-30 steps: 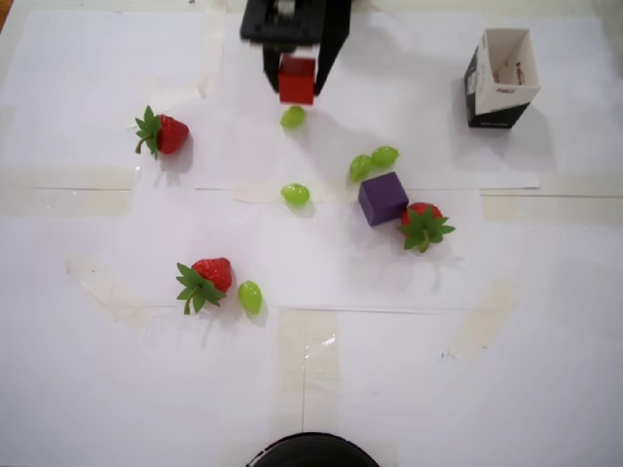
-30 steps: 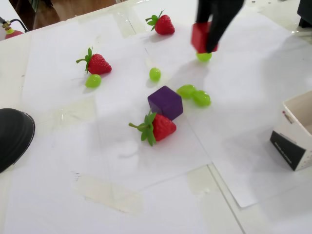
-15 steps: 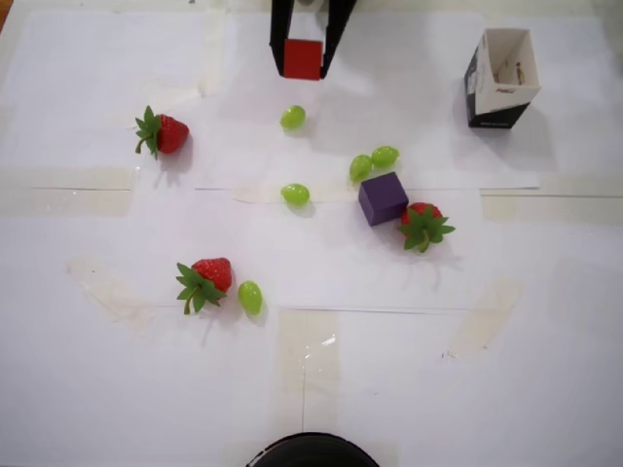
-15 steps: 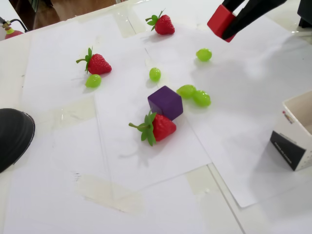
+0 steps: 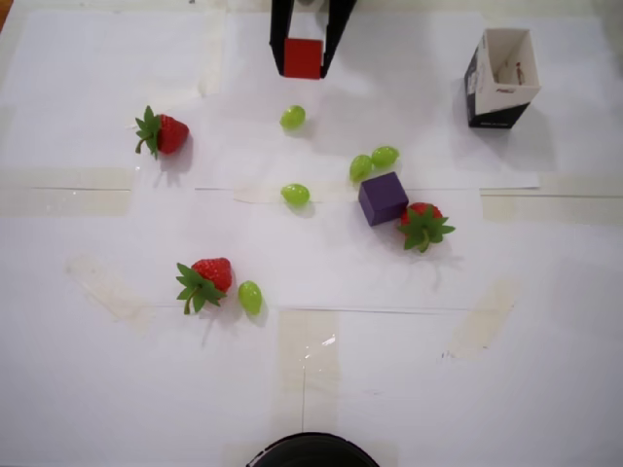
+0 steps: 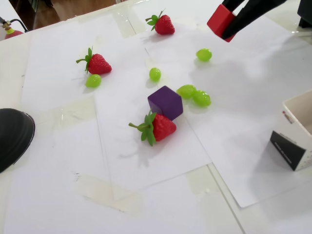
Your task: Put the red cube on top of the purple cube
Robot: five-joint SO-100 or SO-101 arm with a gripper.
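Two black fingers of the gripper (image 5: pixel 303 60) pinch the red cube (image 5: pixel 303 58) at the overhead view's top edge, well apart from the purple cube (image 5: pixel 382 198), which sits between two grapes (image 5: pixel 373 161) and a strawberry (image 5: pixel 421 225). Fixed view: red cube (image 6: pixel 221 21) held clear above the paper; purple cube (image 6: pixel 165 102) touches the strawberry (image 6: pixel 156 127).

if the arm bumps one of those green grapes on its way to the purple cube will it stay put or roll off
It would probably roll: each green grape is a smooth rounded oval lying loose on flat paper. The pair beside the purple cube could skid into it, though the flat-faced cube looks less likely to budge. They seem light, perhaps plastic, so even a light brush may move them.
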